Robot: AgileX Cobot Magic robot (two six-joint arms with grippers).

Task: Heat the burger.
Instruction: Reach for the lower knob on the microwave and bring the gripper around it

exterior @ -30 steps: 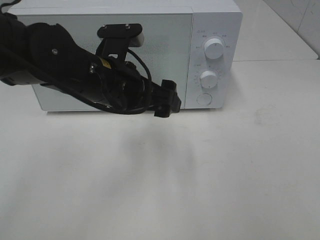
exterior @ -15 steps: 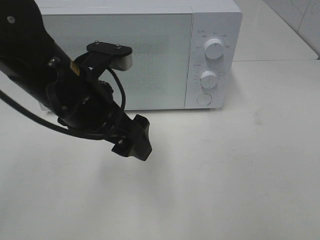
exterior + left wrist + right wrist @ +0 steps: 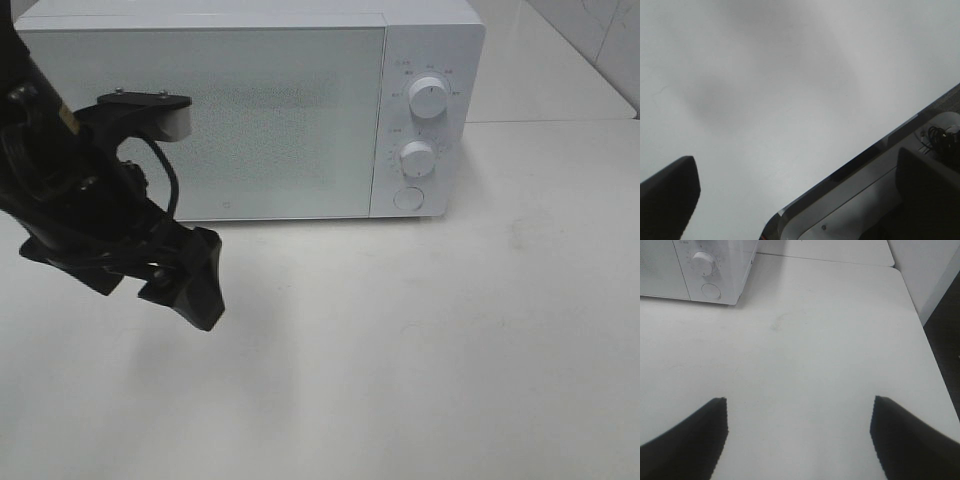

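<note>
Left pincer (image 3: pixel 187 293) spread wide, nothing in it, hanging low over the bench (image 3: pixel 430 350) off the front left corner of the microwave (image 3: pixel 440 30). Right pincer (image 3: pixel 799 410) also wide and empty, parked above bare bench on the control-panel side. It shows only in its own wrist view.

Bench: nothing on it in any view.

Microwave: sits at the back, door (image 3: pixel 290 120) fully shut. The speckled panel hides the cavity.

Burger: not visible anywhere. Can't tell if it's inside the microwave or off camera.

Controls: upper knob (image 3: pixel 429 99), lower knob (image 3: pixel 417 158) and round button (image 3: pixel 408 198) stacked down the right strip. Markings too small to read.

My read: this is a gap between steps, neither arm is engaged with anything.
- If the burger is already inside, the next move is a knob turn. The right arm is nearer, but it needs to narrow its opening and square up on the knob face.
- If not, the button needs a press to pop the door. Keep the left arm out of the door's swing.
</note>
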